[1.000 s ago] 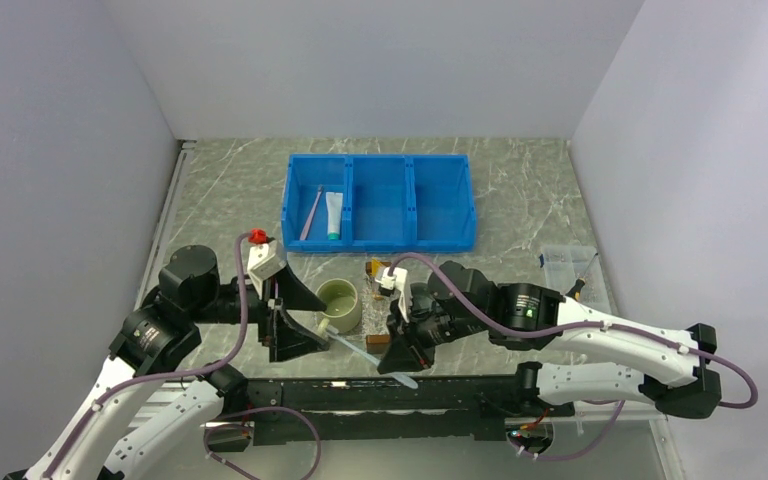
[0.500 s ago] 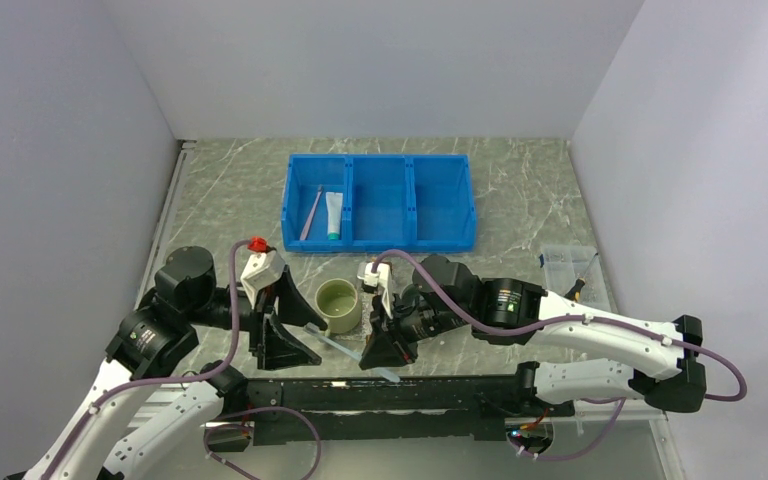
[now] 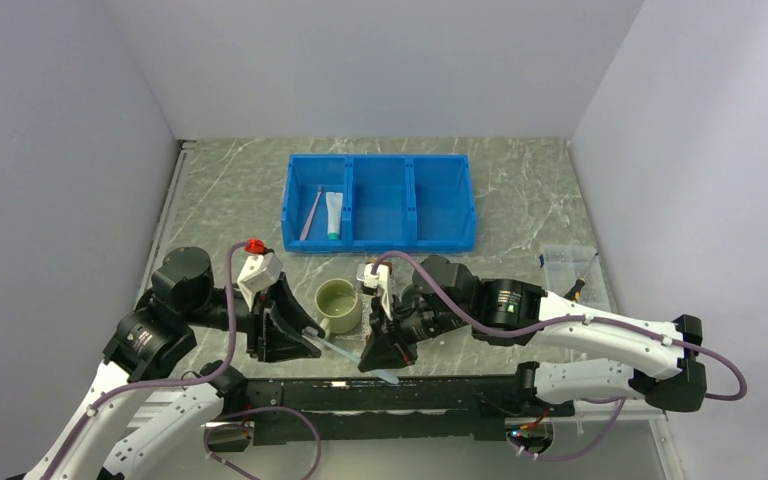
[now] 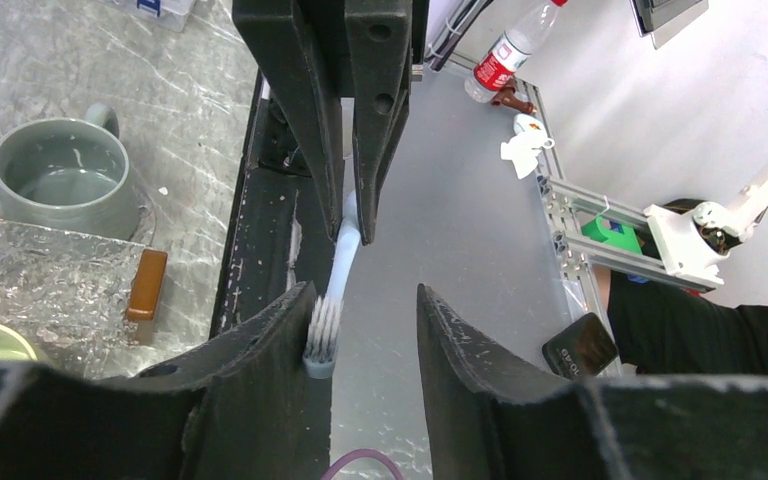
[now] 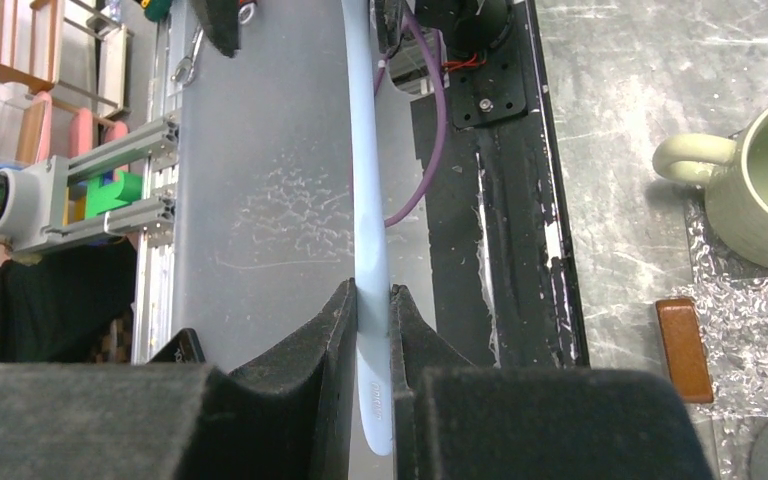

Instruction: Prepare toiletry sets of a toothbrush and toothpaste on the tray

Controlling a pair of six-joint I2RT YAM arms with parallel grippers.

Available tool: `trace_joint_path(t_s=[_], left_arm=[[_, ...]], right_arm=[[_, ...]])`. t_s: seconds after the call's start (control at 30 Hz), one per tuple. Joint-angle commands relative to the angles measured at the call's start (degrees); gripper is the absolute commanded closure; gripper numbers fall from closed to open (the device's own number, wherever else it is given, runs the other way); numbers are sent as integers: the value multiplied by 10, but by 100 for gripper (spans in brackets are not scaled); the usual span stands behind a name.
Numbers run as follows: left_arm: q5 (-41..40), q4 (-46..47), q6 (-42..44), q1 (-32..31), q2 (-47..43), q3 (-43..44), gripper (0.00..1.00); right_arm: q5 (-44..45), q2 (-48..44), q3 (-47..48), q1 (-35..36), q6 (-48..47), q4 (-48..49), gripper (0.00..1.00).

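Note:
A pale blue toothbrush (image 3: 345, 352) hangs level over the table's near edge between the two grippers. My right gripper (image 5: 370, 290) is shut on its handle end (image 5: 365, 150). My left gripper (image 4: 365, 295) is open around the bristle head (image 4: 322, 335), which rests against one finger with a gap to the other. A pinkish toothbrush (image 3: 311, 212) and a white toothpaste tube with a teal cap (image 3: 333, 215) lie in the left compartment of the blue bin (image 3: 380, 240). The clear glittery tray (image 4: 50, 290) lies under the mug area, mostly hidden in the top view.
A green mug (image 3: 338, 305) stands between the arms on the tray. A small brown block (image 4: 147, 285) lies on the tray's near edge. A small clear box (image 3: 568, 262) sits at the right. The black base rail (image 3: 380, 390) runs just below the grippers.
My right gripper carried the toothbrush leftward toward the left gripper. The left jaws have narrowed around the bristle head.

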Motion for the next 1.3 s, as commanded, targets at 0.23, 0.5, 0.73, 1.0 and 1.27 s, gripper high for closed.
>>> trace_joint_path(t_s=[0.23,0.5,0.73,1.0,1.27], left_arm=[[1,0,13,2,11,18,99],[-43,8,4,2,36,22,100],[-123,-18,13,1,69,40,100],[-308,-56,12,-39,127,89,100],[-521,-106,-9,-172,221,161,100]], right_arm=[[-5,-22,6,2,-3,29,100],[51,-36,2,2,5,-3,56],[218,-96,13,1,30,-77,39],[412,-141,3,1,77,-145,36],[458,-163,-35,1,98,-156,36]])
